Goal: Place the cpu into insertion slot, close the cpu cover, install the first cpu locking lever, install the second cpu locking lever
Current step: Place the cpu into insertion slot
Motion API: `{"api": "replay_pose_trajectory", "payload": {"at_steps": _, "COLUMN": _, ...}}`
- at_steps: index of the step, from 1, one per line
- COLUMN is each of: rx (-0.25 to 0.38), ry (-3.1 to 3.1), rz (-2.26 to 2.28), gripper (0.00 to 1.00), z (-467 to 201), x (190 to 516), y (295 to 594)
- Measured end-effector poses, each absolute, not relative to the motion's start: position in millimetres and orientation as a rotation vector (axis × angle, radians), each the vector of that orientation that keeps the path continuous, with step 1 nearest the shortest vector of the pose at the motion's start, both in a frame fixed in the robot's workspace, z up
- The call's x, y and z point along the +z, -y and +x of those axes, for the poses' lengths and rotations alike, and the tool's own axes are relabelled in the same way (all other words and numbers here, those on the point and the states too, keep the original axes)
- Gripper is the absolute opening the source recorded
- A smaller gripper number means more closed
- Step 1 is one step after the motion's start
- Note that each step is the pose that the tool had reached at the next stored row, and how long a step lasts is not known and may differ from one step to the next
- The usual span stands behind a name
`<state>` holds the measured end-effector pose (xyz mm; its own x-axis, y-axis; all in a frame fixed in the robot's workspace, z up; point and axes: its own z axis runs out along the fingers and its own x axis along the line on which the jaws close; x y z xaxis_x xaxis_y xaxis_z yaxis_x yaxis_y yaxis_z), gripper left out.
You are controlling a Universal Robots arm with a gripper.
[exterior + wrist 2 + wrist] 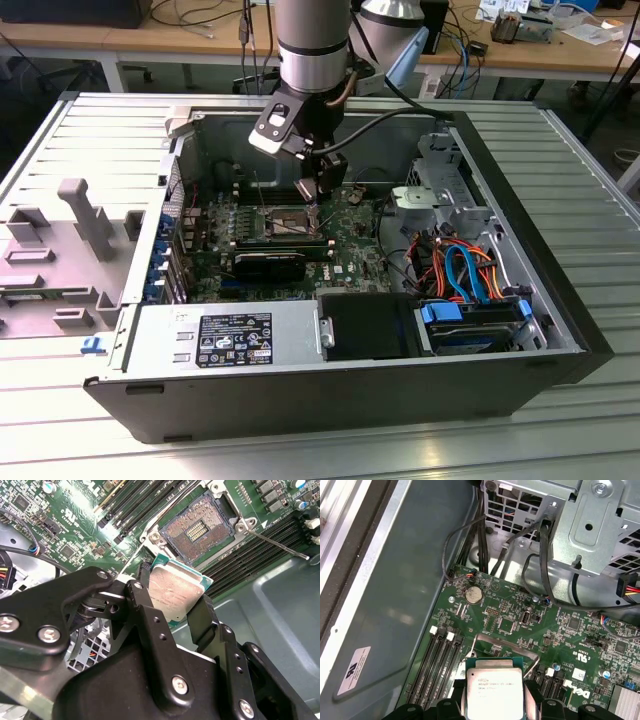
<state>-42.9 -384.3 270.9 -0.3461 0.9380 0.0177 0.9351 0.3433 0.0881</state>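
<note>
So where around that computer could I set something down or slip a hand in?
Most of the ribbed table around the case is bare for setting things down. Inside, a hand could pass along the plain grey panel beside the memory slots. It is crowded at the cables by the drive cage, and the gripper holds the chip near the socket.

Even bright light, glare on cpu (493, 692)

Dull metal cpu (494, 692), matt black fingers (150, 615)
</note>
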Motion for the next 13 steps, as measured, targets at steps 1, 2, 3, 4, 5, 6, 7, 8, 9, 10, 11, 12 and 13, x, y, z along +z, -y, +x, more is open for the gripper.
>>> {"api": "replay_pose_trajectory", "payload": {"at_steps": 1, "rx": 0.128, "ry": -2.544, "rz": 1.776, "gripper": 0.55, "z": -42.9, "x": 270.9, "y": 384.3}}
{"api": "replay_pose_trajectory", "payload": {"at_steps": 2, "rx": 0.128, "ry": -2.544, "rz": 1.777, "gripper": 0.55, "z": -42.9, "x": 270.9, "y": 384.3}}
{"api": "replay_pose_trajectory", "payload": {"at_steps": 3, "rx": 0.128, "ry": -2.543, "rz": 1.778, "gripper": 0.55, "z": -42.9, "x": 270.8, "y": 384.3}}
{"api": "replay_pose_trajectory", "payload": {"at_steps": 4, "rx": 0.128, "ry": -2.542, "rz": 1.779, "gripper": 0.55, "z": -42.9, "x": 270.9, "y": 384.3}}
{"api": "replay_pose_trajectory", "payload": {"at_steps": 5, "rx": 0.128, "ry": -2.542, "rz": 1.780, "gripper": 0.55, "z": -42.9, "x": 270.8, "y": 384.3}}
{"api": "replay_pose_trajectory", "payload": {"at_steps": 6, "rx": 0.128, "ry": -2.541, "rz": 1.780, "gripper": 0.55, "z": -42.9, "x": 270.8, "y": 384.3}}
{"api": "replay_pose_trajectory", "payload": {"at_steps": 7, "rx": 0.128, "ry": -2.540, "rz": 1.782, "gripper": 0.55, "z": -42.9, "x": 270.8, "y": 384.3}}
{"api": "replay_pose_trajectory", "payload": {"at_steps": 8, "rx": 0.128, "ry": -2.537, "rz": 1.786, "gripper": 0.55, "z": -42.9, "x": 270.8, "y": 384.3}}
{"api": "replay_pose_trajectory", "payload": {"at_steps": 9, "rx": 0.128, "ry": -2.528, "rz": 1.798, "gripper": 0.55, "z": -42.9, "x": 270.7, "y": 384.3}}
{"api": "replay_pose_trajectory", "payload": {"at_steps": 10, "rx": 0.127, "ry": -2.525, "rz": 1.803, "gripper": 0.55, "z": -42.9, "x": 270.7, "y": 384.3}}
{"api": "replay_pose_trajectory", "payload": {"at_steps": 11, "rx": 0.127, "ry": -2.524, "rz": 1.804, "gripper": 0.55, "z": -42.9, "x": 270.7, "y": 384.3}}
{"api": "replay_pose_trajectory", "payload": {"at_steps": 12, "rx": 0.127, "ry": -2.523, "rz": 1.805, "gripper": 0.55, "z": -42.9, "x": 270.7, "y": 384.3}}
{"api": "replay_pose_trajectory", "payload": {"at_steps": 13, "rx": 0.127, "ry": -2.522, "rz": 1.807, "gripper": 0.55, "z": -42.9, "x": 270.7, "y": 384.3}}
